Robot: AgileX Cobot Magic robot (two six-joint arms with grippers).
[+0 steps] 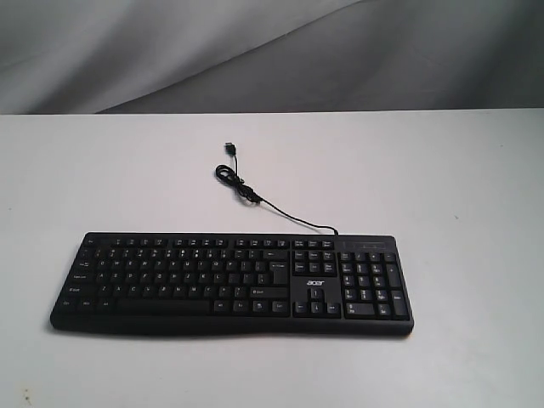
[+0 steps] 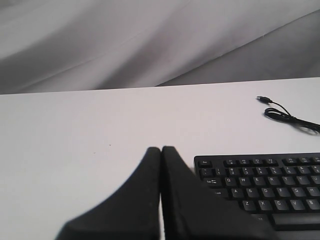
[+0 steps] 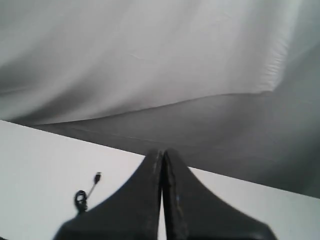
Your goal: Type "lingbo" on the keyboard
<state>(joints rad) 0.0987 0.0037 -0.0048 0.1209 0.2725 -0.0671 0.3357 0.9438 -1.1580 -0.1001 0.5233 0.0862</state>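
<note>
We're seeing the wide black plastic keyboard (image 1: 231,282) lying on the white table (image 1: 459,170). Black left claw (image 2: 161,149), beside its Esc corner, and black right claw (image 3: 163,151) are both sitting pressed together.

Wide black keyboard (image 1: 231,285) lying flat on the white surface (image 1: 459,170), number pad (image 1: 372,285) at its right end, white acer logo (image 1: 314,270) above the arrow keys. Thin black cable (image 1: 280,211) trails back, loops once, plug (image 1: 230,149) lying loose.
</note>
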